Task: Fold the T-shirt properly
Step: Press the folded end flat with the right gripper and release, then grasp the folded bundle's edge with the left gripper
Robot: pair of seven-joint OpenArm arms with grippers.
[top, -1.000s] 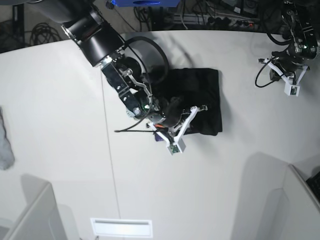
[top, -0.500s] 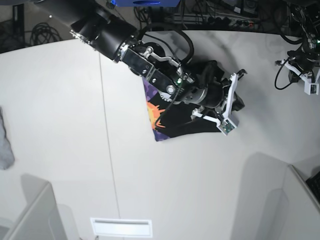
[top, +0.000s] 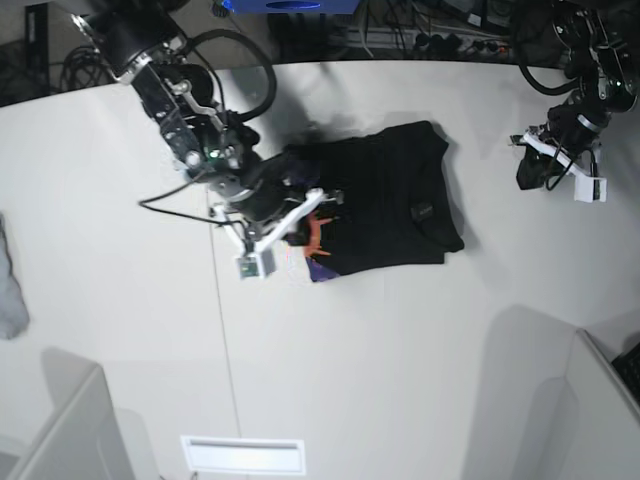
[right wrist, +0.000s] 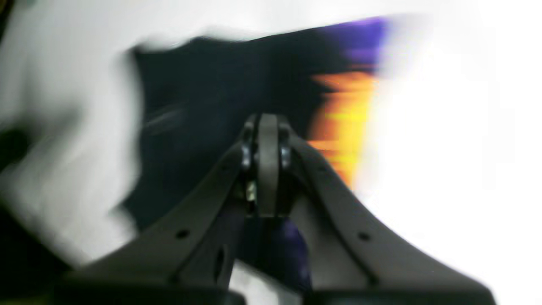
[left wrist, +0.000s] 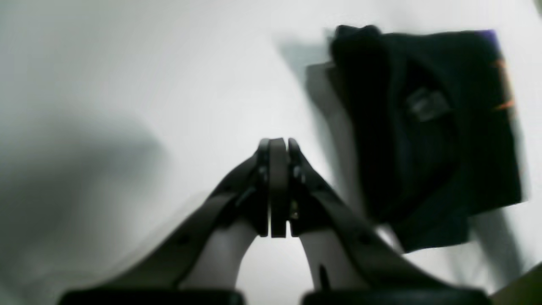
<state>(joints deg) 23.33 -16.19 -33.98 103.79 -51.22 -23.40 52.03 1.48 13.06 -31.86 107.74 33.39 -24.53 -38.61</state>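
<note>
T-shirt point(top: 385, 200) folded on table point(top: 120, 180)

I find no readable text, brand, number or sign. T-shirt point(top: 385, 200) carries a small dark grey neck tag point(left wrist: 424, 103), too blurred to read. Its print point(right wrist: 345, 123) is picture only, no lettering.

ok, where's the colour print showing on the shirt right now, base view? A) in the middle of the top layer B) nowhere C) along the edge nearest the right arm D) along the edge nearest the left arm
C: the T-shirt shows orange and purple only at its edge beside the right gripper; everything else showing is black.
</note>
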